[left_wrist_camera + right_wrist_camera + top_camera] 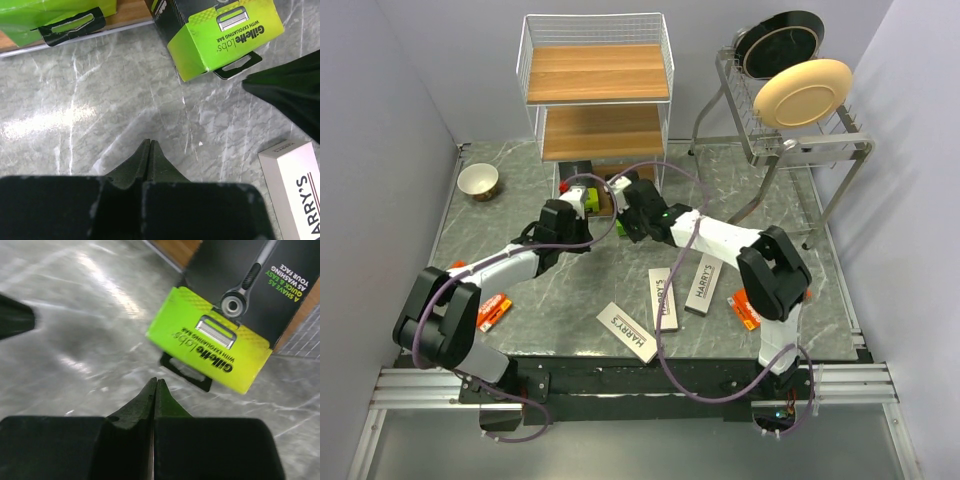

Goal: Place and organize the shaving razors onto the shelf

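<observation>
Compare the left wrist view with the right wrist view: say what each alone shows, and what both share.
Left wrist only: a white HARRY'S box and a second green pack. Right wrist only: the shelf's wire mesh. Both: the Gillette Labs pack, the marble table, and a shut, empty gripper: left gripper, right gripper.

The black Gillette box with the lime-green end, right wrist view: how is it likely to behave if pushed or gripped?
The Gillette box looks like flat-sided printed cardboard, so it should slide rather than roll on the smooth marbled table. Its glossy faces may slip in a grip. The thin hang tab would probably bend if pinched.
</observation>
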Controlling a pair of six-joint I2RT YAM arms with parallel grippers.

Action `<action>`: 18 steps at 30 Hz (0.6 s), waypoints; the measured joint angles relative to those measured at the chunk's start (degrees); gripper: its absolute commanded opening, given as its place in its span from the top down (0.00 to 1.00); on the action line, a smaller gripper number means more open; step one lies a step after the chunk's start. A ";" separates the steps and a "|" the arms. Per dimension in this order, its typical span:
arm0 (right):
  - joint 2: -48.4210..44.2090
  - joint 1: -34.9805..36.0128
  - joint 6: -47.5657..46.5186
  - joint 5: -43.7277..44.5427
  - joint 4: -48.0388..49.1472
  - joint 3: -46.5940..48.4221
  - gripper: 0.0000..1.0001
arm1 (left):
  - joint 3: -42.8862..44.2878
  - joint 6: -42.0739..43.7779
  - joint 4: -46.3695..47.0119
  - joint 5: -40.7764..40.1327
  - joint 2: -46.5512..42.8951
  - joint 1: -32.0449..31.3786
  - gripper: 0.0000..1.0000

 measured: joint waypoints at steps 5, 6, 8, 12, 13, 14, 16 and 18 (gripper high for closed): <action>1.27 1.09 -3.61 4.13 -0.04 -0.09 1.00 | 0.00 -0.11 -0.24 -0.42 -0.15 0.15 0.99; 1.27 1.20 -4.26 4.59 0.24 -0.09 1.00 | 0.00 -0.17 -0.68 -0.42 -0.39 0.26 0.99; 1.27 1.42 -5.60 5.95 0.50 -0.09 1.00 | 0.00 -0.48 -2.21 -0.42 -1.51 0.66 0.99; 2.08 1.53 -7.78 9.09 1.62 0.35 1.00 | 0.02 -3.13 -8.31 -0.17 -5.64 3.13 0.99; 2.73 1.53 -8.31 9.70 2.05 0.72 1.00 | 0.02 -4.39 -10.93 0.13 -7.32 4.92 0.99; 3.34 1.51 -8.74 10.12 2.49 1.01 1.00 | 0.00 -5.35 -12.96 0.26 -8.68 6.43 0.99; 4.74 1.31 -9.62 10.84 3.39 1.44 1.00 | -0.11 -7.23 -16.65 0.94 -11.41 10.05 0.99; 5.51 1.27 -10.43 11.13 3.82 1.55 1.00 | -0.37 -8.85 -19.67 1.20 -13.94 13.25 0.99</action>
